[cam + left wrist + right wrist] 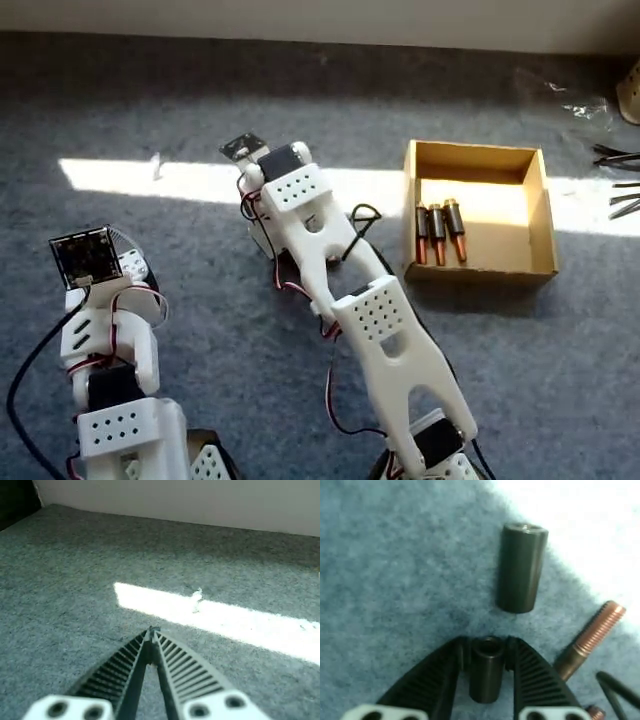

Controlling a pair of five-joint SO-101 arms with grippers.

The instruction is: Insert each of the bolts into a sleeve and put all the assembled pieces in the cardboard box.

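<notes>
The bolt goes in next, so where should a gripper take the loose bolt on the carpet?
Grip the bolt across its smooth dark shank, from above, closing across its width. It lies flat and slanted on the carpet with both sides open, and a mid-shank hold probably leaves the threaded tip free for the sleeve between the right gripper's fingers.

White perforated arm shells (375, 310); red-black cables (329, 390); ribbed black tool fingers (437, 685).
</notes>
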